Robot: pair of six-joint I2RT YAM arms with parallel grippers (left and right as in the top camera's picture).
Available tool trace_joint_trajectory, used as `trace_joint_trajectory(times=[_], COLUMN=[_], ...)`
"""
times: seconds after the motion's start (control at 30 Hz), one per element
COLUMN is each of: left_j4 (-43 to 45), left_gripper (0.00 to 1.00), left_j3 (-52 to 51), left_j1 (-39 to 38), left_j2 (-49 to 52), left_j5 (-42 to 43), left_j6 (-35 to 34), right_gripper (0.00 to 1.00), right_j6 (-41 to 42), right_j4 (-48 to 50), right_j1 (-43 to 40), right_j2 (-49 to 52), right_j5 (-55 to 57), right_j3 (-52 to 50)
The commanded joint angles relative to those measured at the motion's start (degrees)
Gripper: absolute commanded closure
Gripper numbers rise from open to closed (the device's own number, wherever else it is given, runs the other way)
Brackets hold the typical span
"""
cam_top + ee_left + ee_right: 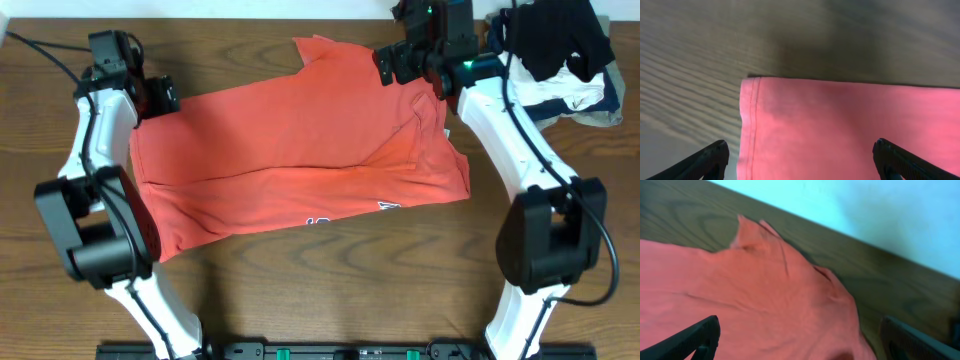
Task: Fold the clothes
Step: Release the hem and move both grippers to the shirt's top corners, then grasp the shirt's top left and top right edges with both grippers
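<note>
The coral-red T-shirt (pixel 300 150) lies folded over itself across the middle of the table, with a bit of white print at its front edge. My left gripper (pixel 160 97) is open above the shirt's far left corner; the left wrist view shows the hemmed corner (pixel 840 130) between my spread fingers (pixel 800 160). My right gripper (pixel 405 62) is open above the shirt's far right part; the right wrist view shows wrinkled red cloth (pixel 765 300) under the spread fingers (pixel 800 340). Neither gripper holds anything.
A heap of black, white, navy and tan garments (pixel 560 55) lies at the far right corner of the wooden table (pixel 330 280). The table's far edge meets a pale wall (pixel 865 210) just behind the shirt.
</note>
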Motion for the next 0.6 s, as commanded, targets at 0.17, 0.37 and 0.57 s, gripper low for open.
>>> trace_joint_trajectory(times=[0.17,0.37,0.57], left_j4=[7.74,10.47,11.06], left_gripper=[0.07,0.07,0.08], left_j3=[1.60,1.60,1.60], left_j1=[1.79,1.90,2.38], left_j2=[5.33,8.70,11.26], left_j5=[0.11,0.11,-2.95], left_j6=[2.97,5.09,5.11], right_gripper=[0.01,0.01,0.02], right_j6=[-1.46,-2.10,-2.29], right_j4=[0.48,0.48,0.44], right_j1=[-0.15,-0.11,-0.15], right_j2=[2.86,2.93,2.93], right_j5=[0.85,0.85,0.87], right_j3=[0.79,0.79,0.79])
